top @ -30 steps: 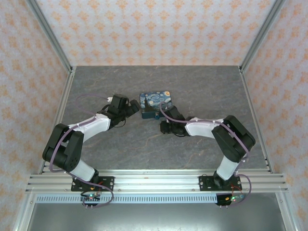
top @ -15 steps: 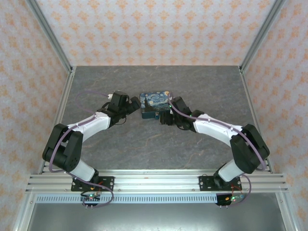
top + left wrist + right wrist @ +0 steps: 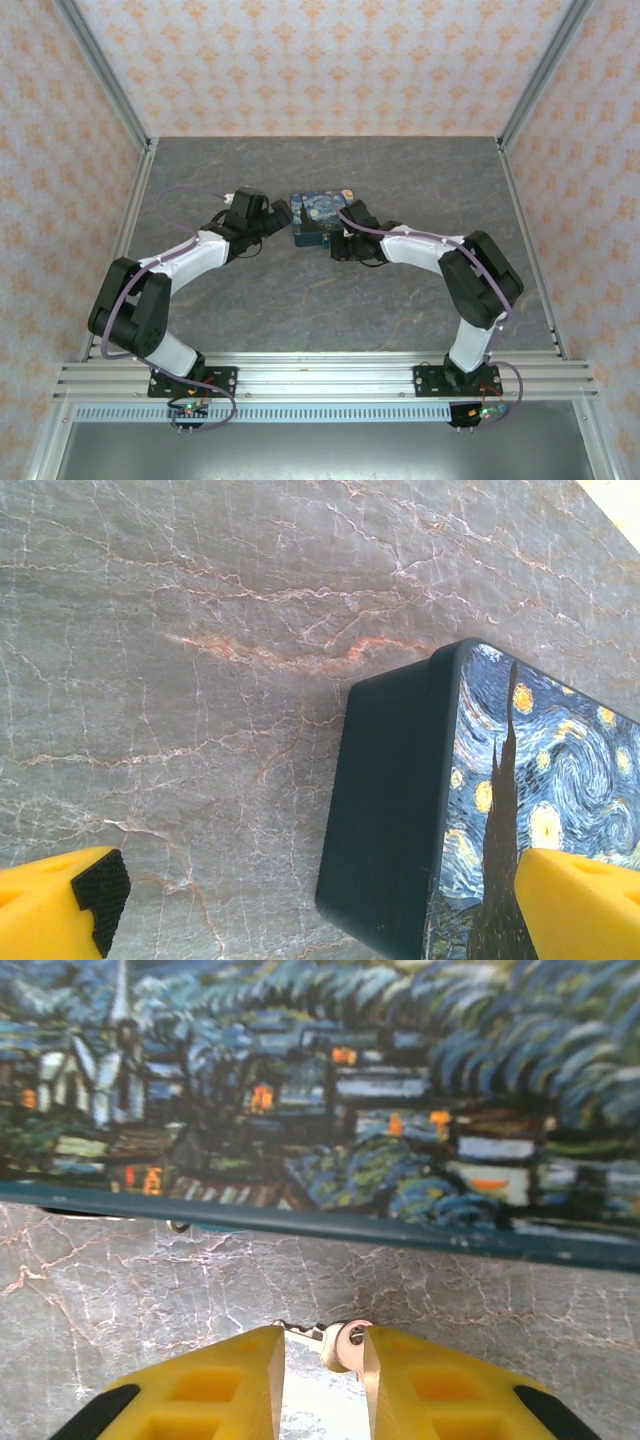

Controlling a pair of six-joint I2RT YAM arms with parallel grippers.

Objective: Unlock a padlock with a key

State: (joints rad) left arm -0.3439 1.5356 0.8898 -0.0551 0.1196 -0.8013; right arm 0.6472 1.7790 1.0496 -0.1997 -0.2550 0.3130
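The right end effector (image 3: 322, 1345), nearly clenched, closes in on a small silver key (image 3: 346, 1342) facing the starry box (image 3: 330, 1090). The teal padlock (image 3: 312, 240) lies just beside it. The left end effector (image 3: 320, 890) gapes wide, straddling the box's corner.

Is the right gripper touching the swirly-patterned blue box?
Apart. The right wrist view shows a strip of bare table between the box's near edge and the right gripper's fingertips.

There is one dark blue rectangular box (image 3: 322, 206) with a swirly painted lid, one tiny bluish-teal metal padlock (image 3: 311, 240), one small silvery key (image 3: 338, 1337), one grey marbled table (image 3: 420, 170), and two yellow-fingered grippers: left gripper (image 3: 315, 905), right gripper (image 3: 325, 1360).
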